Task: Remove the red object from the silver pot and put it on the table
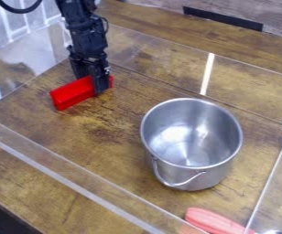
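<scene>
The red object (72, 92), a bright red flat block, lies low on the table (107, 128) at the left, well away from the silver pot (191, 142). My gripper (97, 79) points down at the block's right end, its dark fingers narrowly closed on that end. Whether the block rests fully on the wood is hard to tell. The pot stands upright at the centre right, its pale shiny inside holding nothing, its wire handle hanging at the front.
Clear acrylic walls (58, 164) border the tabletop along the front and sides, with an upright clear panel edge (209, 73) behind the pot. A salmon-red rounded handle-like thing (223, 222) lies at the bottom right corner.
</scene>
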Motion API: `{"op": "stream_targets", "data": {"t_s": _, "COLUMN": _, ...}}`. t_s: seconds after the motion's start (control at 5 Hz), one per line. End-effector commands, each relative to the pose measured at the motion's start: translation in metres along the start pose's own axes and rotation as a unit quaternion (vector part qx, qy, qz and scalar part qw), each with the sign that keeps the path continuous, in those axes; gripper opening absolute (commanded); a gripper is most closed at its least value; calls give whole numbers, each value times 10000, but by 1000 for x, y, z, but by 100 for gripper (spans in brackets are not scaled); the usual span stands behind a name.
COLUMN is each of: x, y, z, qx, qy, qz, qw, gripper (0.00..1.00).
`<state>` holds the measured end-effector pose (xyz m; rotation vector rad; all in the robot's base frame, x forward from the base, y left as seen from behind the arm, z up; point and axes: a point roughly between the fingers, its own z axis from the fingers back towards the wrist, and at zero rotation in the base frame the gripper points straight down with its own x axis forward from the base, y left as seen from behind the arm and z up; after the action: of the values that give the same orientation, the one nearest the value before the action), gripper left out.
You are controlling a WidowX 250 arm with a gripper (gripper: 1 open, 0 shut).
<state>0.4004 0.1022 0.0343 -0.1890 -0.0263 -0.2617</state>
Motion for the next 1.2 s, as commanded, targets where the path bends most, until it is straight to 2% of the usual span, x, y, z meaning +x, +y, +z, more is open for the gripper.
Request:
{"op": "stream_targets", "data": {"t_s": 0.0, "x": 3, "y": 7, "z": 42, "qx": 184, "qy": -585, "qz": 44, "qw": 9981, "gripper": 100}}
{"op": "stream_targets", "data": {"t_s": 0.2, "x": -7, "y": 20, "z": 44, "qx": 117, "qy": -705, "qz": 230, "qw": 9972, "gripper": 100}}
{"op": "stream_targets", "data": {"t_s": 0.4, "x": -5, "y": 22, "z": 55, "qx": 41, "qy": -810, "qz": 413, "qw": 9958, "gripper": 0}}
{"op": "stream_targets", "data": {"t_s": 0.6, "x": 3, "y": 20, "z": 62, "qx": -42, "qy": -925, "qz": 555, "qw": 9942, "gripper": 100}}
{"op": "stream_targets", "data": {"t_s": 0.8, "x": 5, "y": 17, "z": 75, "qx": -62, "qy": -984, "qz": 795, "qw": 9920, "gripper": 100}}
{"op": "stream_targets", "data": {"t_s": 1.0, "x": 7, "y": 17, "z": 80, "qx": -62, "qy": -1002, "qz": 1033, "qw": 9896, "gripper": 0}}
